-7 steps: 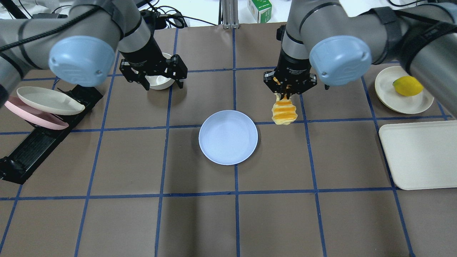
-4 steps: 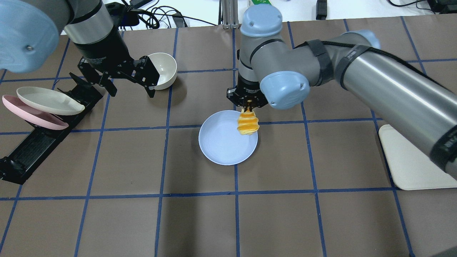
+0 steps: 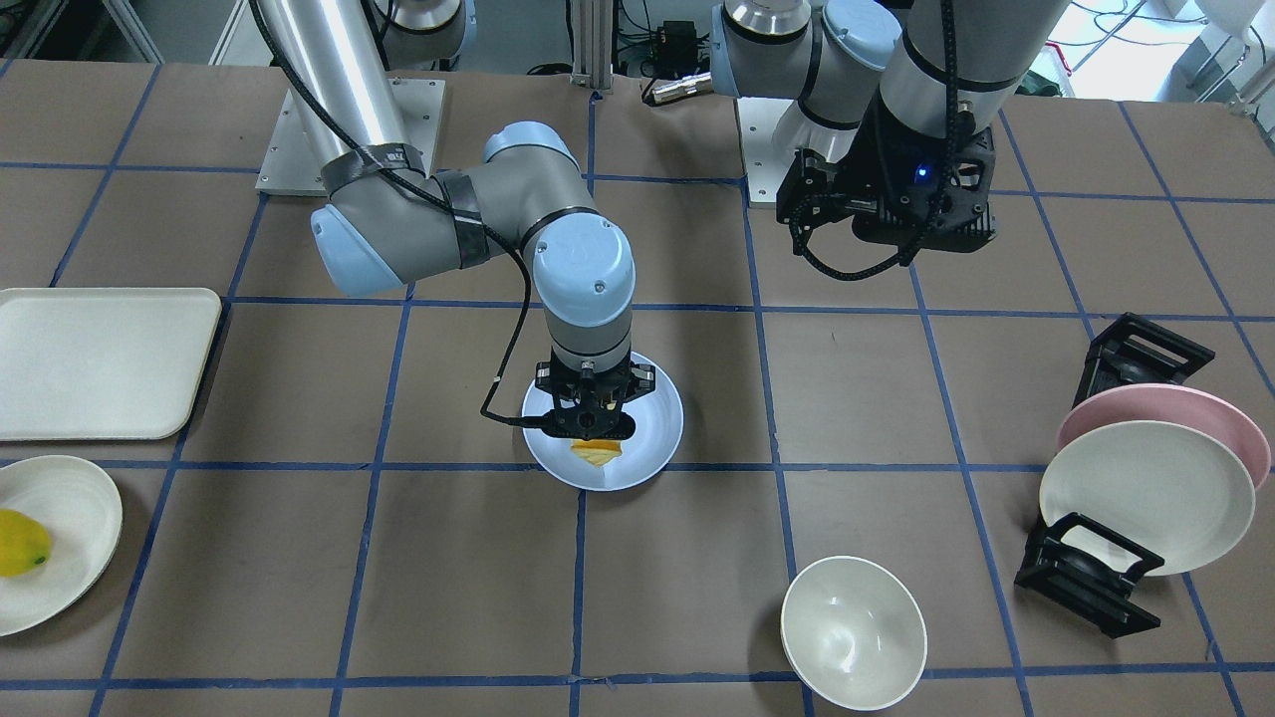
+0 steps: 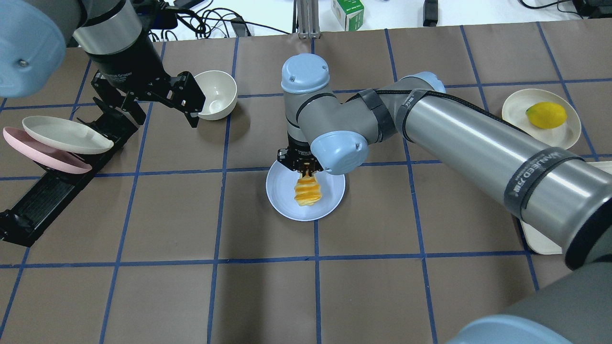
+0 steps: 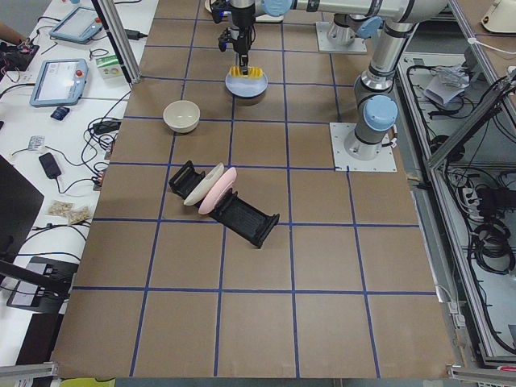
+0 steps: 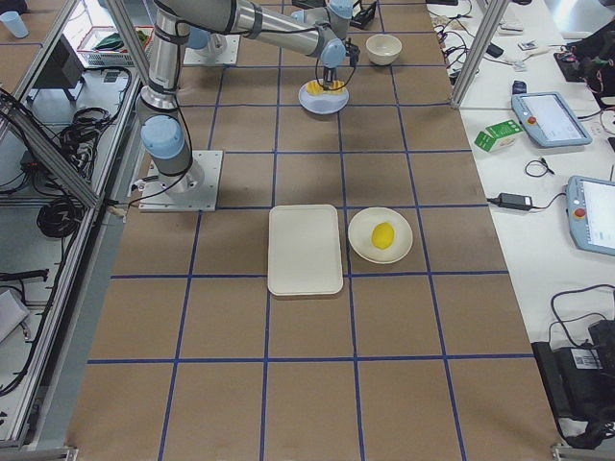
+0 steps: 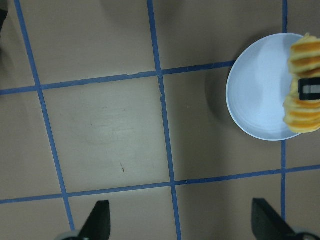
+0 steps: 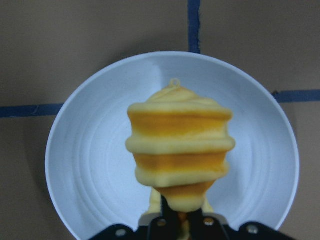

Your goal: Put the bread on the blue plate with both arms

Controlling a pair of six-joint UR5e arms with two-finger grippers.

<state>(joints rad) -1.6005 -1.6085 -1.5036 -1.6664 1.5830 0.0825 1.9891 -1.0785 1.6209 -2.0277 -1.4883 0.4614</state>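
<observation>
The right gripper [image 4: 306, 166] is shut tight on one end of the bread [image 4: 307, 190]. The bread hangs down over the middle of the plate [image 4: 282, 193].

To do this well, the gripper should go down slowly until the low end rests on the plate. Then it should tip the bread so it lies flat, and only then let go. If it lets go too high, the bread may bounce or roll off the rim.

The left gripper [image 4: 167, 118] is wide open and holds nothing. It is well away from the plate, high above the table.

It is hard to tell if the bread's low end touches the plate. In the top view, the right arm hides the plate's back edge.
</observation>
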